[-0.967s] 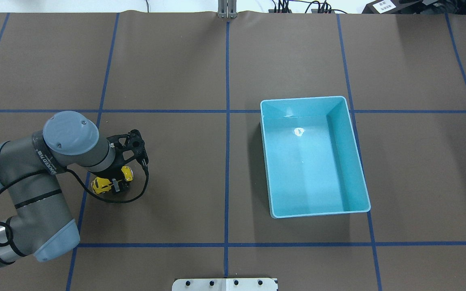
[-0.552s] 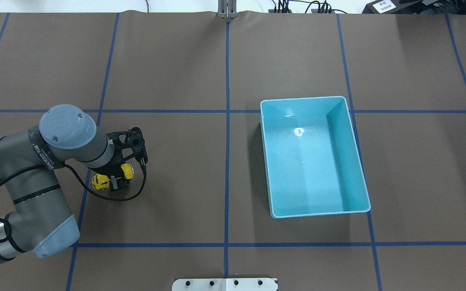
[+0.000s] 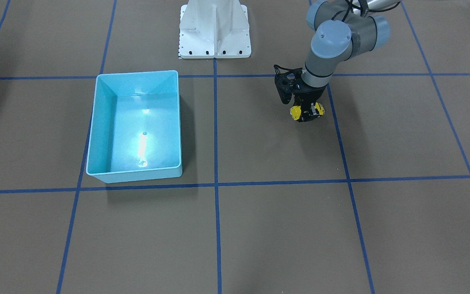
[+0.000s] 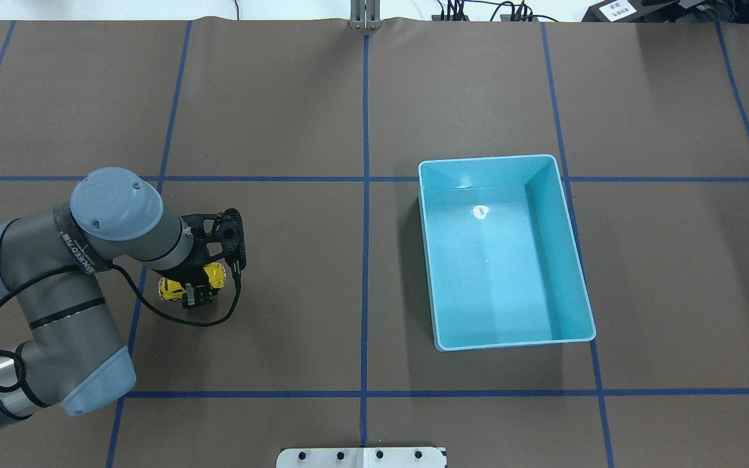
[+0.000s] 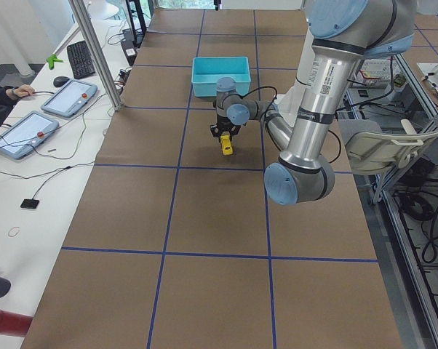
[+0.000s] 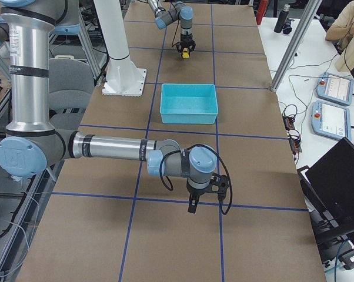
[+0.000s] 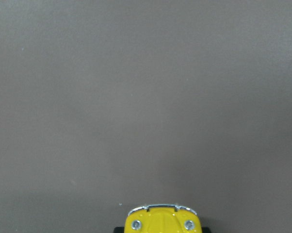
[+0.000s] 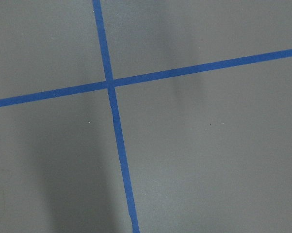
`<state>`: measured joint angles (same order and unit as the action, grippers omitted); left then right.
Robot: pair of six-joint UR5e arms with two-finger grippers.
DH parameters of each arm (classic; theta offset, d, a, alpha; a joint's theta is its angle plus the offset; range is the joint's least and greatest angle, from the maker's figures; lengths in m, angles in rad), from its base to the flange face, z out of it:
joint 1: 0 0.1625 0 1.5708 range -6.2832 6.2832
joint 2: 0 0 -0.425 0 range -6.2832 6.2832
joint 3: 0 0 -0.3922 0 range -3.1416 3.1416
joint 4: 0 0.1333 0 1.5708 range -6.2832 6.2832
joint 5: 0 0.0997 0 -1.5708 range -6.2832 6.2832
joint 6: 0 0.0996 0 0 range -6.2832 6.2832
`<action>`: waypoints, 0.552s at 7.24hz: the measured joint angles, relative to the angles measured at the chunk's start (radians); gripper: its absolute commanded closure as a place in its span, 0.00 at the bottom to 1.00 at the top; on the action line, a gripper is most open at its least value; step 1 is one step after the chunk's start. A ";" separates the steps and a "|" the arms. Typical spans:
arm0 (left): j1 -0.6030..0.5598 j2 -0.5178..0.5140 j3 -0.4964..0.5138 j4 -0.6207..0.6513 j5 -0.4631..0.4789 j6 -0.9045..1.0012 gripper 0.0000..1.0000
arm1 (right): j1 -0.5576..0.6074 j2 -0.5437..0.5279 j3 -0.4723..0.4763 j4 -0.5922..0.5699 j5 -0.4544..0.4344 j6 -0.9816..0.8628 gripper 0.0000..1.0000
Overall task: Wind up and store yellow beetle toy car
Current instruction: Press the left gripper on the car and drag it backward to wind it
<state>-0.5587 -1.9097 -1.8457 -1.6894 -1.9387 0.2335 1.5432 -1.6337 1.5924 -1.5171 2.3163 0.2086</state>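
Observation:
The yellow beetle toy car (image 4: 171,288) sits between the fingers of my left gripper (image 4: 194,290), low over the brown table mat in the left half. The gripper is shut on its middle, and both yellow ends stick out. The car also shows in the front-facing view (image 3: 296,112), the left view (image 5: 227,147), the right view (image 6: 185,54) and at the bottom edge of the left wrist view (image 7: 162,221). My right gripper (image 6: 194,205) hangs over the mat far from the car and shows only in the right view; it is open.
An empty light-blue bin (image 4: 422,195) stands right of the table's centre line, well right of the car; it also shows in the front-facing view (image 3: 92,134). Blue tape lines cross the mat. The white robot base (image 3: 214,28) stands at the near edge.
My left gripper has moved a little to the right and slightly away from the robot with the car in it, and the car has turned a bit. The bin has not moved.

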 measured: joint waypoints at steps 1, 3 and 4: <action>0.002 -0.001 0.001 -0.021 0.003 0.021 0.79 | 0.000 0.000 0.000 0.000 0.000 0.000 0.00; 0.017 -0.001 0.003 -0.052 0.042 0.046 0.79 | 0.000 0.001 0.000 0.000 0.000 0.000 0.00; 0.029 -0.001 0.005 -0.059 0.066 0.049 0.79 | 0.000 0.001 0.000 0.000 0.000 0.000 0.00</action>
<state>-0.5294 -1.9109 -1.8410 -1.7484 -1.8725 0.2823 1.5432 -1.6329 1.5923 -1.5171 2.3163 0.2086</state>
